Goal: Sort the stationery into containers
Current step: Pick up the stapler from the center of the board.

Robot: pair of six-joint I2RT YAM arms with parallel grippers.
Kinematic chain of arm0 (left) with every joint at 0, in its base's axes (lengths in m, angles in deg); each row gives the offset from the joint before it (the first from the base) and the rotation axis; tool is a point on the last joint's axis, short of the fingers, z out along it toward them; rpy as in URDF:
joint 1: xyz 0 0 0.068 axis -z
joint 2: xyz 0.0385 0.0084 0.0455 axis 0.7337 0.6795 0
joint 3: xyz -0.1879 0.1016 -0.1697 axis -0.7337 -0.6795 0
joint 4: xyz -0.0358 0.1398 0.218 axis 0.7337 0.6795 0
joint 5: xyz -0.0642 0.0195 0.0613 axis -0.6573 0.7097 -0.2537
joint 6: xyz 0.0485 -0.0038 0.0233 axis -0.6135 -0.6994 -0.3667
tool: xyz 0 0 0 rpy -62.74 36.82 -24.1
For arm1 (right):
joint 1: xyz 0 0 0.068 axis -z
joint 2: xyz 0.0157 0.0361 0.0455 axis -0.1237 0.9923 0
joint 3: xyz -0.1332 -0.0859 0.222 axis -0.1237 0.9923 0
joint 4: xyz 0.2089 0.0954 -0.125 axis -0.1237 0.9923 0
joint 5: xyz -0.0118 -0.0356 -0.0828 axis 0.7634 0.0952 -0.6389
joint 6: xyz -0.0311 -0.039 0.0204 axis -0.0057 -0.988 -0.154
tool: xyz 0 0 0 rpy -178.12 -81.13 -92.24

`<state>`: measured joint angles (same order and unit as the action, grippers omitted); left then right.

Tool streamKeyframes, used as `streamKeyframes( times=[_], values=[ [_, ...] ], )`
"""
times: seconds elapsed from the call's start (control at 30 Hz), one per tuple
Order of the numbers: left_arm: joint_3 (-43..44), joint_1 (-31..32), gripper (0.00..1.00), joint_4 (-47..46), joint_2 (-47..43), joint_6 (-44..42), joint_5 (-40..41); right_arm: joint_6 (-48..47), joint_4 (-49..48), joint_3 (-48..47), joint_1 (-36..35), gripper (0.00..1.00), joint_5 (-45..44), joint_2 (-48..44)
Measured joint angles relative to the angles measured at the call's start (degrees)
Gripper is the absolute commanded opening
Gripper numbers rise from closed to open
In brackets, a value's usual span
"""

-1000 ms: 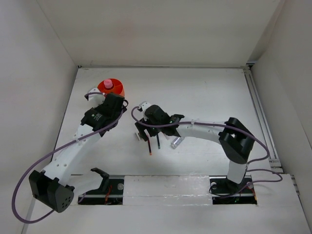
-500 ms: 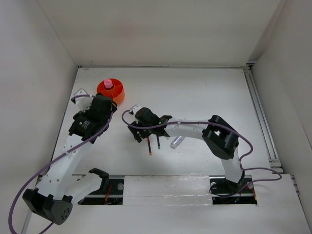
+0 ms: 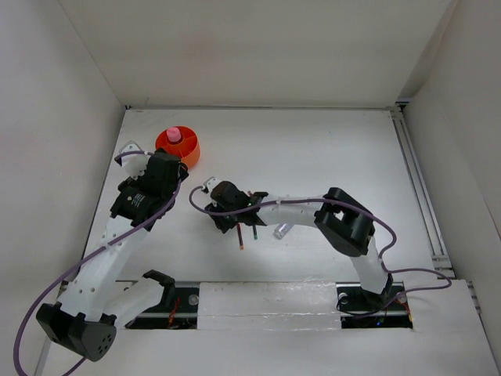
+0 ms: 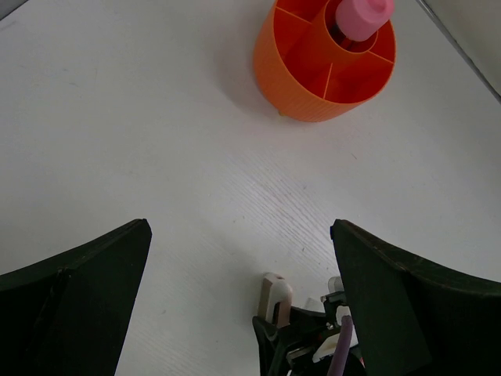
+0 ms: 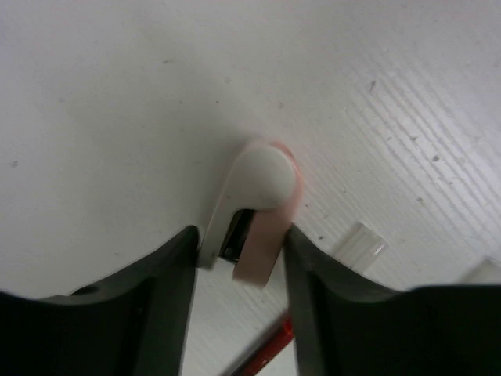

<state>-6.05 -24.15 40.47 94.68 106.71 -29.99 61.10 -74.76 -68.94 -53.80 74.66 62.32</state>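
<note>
The orange tub (image 3: 188, 150) stands at the back left, with the pink-capped bottle (image 3: 173, 136) upright in its middle compartment. My left gripper (image 3: 172, 171) hovers just in front of it, open and empty; its wrist view shows the tub (image 4: 313, 86) and bottle (image 4: 362, 14) ahead. My right gripper (image 3: 211, 190) is down at the table, closing on the small white and tan piece (image 5: 258, 184), one finger (image 5: 149, 290) on each side. A red pen (image 3: 239, 237), a dark-green pen (image 3: 254, 232) and a clear bottle (image 3: 281, 230) lie to the right of that gripper.
White walls close in the table on the left, back and right. A metal rail (image 3: 415, 180) runs along the right edge. A small clear piece (image 5: 358, 244) lies beside the right fingers. Purple cables loop off both arms.
The right gripper slid left and is closing its jaws on the small white piece. The left arm drew back from the tub a second ago and has held still since.
</note>
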Motion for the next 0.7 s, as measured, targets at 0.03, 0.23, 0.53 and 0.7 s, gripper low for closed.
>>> streamKeyframes(
  times=[0.03,0.23,0.53,0.7],
  values=[
    [-0.02,0.0,0.99,0.0,-0.07,-0.02,0.0,-0.09,0.0,-0.07,-0.11,0.4,-0.11,0.04],
    [-0.07,0.0,0.99,-0.04,-0.22,-0.15,0.0,0.44,-0.04,-0.02,-0.7,0.03,-0.72,0.09],
    [-1.99,-0.02,0.99,-3.93,-2.25,-2.56,-6.45,0.02,-2.47,9.51,-1.11,0.0,-3.61,-10.12],
    [-7.93,-0.02,0.99,-13.64,-6.73,-5.6,-20.79,-1.07,-7.87,14.05,0.15,0.0,-4.55,-20.85]
  ],
)
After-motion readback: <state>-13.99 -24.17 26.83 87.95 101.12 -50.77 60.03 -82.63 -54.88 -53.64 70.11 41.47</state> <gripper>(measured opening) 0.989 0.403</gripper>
